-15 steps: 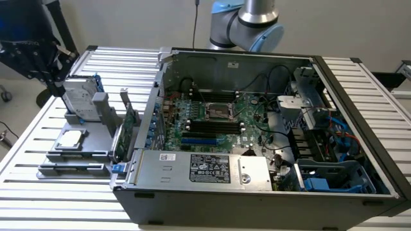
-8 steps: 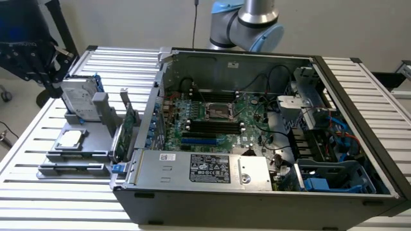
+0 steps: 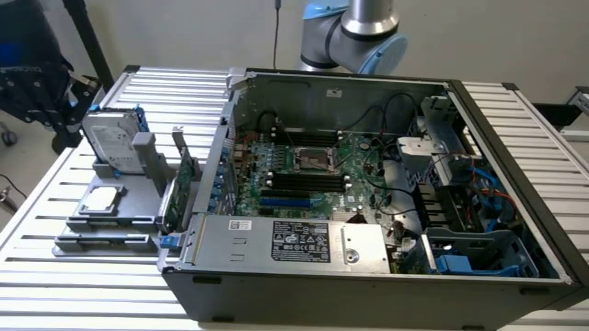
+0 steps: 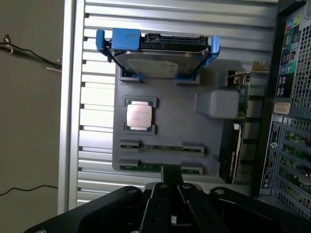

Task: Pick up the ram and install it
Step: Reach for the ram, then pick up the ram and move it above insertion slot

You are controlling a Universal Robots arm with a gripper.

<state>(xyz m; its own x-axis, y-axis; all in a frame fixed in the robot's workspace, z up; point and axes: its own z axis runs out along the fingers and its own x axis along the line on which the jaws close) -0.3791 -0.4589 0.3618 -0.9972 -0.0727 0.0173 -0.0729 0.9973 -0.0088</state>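
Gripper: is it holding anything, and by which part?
Nothing is held: the gripper is shut with nothing between its fingers, and the ram lies in the grey tray.

The ram [image 4: 160, 147] is showing as a thin green strip against the plain grey holder [image 4: 194, 145], whose processor [image 4: 139, 115] is gleaming silver. The hard drive [image 4: 158, 65] is shining silver inside a bright blue bracket [image 4: 125, 38], and the tabletop [image 4: 97, 97] is running in pale silver slats. The claw [image 4: 171, 177] is looking matte black, while the motherboard [image 3: 359, 155] is showing green within the dark grey case [image 3: 276, 286].
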